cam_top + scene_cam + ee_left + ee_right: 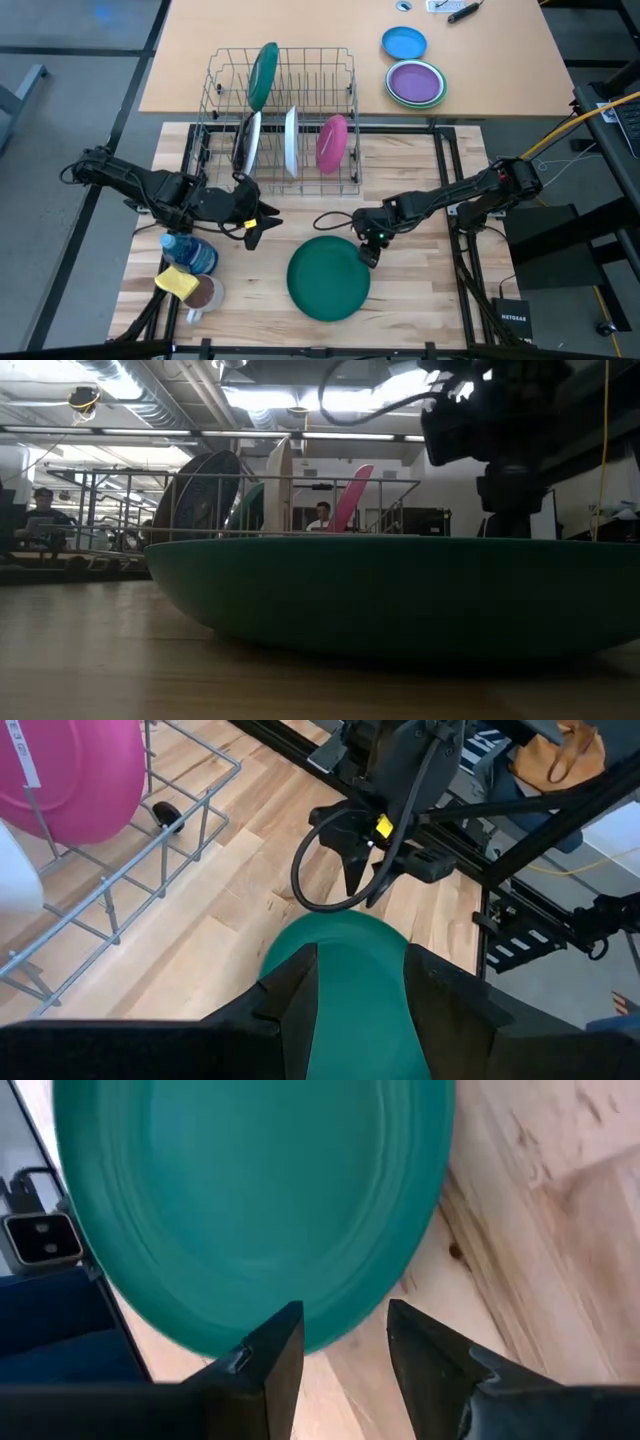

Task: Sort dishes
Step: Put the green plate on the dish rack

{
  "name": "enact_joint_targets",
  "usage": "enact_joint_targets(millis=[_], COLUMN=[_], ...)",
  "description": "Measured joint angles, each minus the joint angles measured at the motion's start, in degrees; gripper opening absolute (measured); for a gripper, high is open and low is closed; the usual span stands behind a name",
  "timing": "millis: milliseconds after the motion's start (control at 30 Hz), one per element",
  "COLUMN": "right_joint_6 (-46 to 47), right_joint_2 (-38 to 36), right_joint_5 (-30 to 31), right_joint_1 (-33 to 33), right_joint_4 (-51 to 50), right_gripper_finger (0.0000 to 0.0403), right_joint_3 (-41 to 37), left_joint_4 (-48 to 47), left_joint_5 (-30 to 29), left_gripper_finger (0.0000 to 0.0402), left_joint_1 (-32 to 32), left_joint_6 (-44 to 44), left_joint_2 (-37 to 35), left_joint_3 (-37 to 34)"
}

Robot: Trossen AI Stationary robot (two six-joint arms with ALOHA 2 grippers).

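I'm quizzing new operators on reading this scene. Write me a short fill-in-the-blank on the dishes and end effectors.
1. The large green plate lies flat on the ____.
2. The pink dish stands on edge in the wire ____.
3. The right end effector hovers at the green plate's rim with its fingers ____.
4. The left end effector holds ____.

Missing words: table; rack; open; nothing

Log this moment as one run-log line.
left gripper: open, empty, beside rack | right gripper: open, above rim of green plate | plate: flat on table
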Motion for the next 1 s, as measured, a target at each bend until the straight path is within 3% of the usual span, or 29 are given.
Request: enact_joint_targets(millis=[400,1000], right_joint_6=[-0.1,0.0], right_joint_2=[0.3,10.1], right_joint_5=[6.1,4.3], right_joint_1=[0.0,0.0], right_joint_4=[2.1,4.5], right_gripper_finger=[0.0150,0.0150], right_joint_3=[-0.1,-0.1], left_joint_4=[0.0,0.0], left_joint_5=[0.0,0.0], left_gripper_finger=[0.0139,0.0139], left_joint_1=[0.0,0.0], left_joint_6=[0.2,0.2], left_joint_2=[0.0,-0.1], left_joint_3=[0.0,0.0])
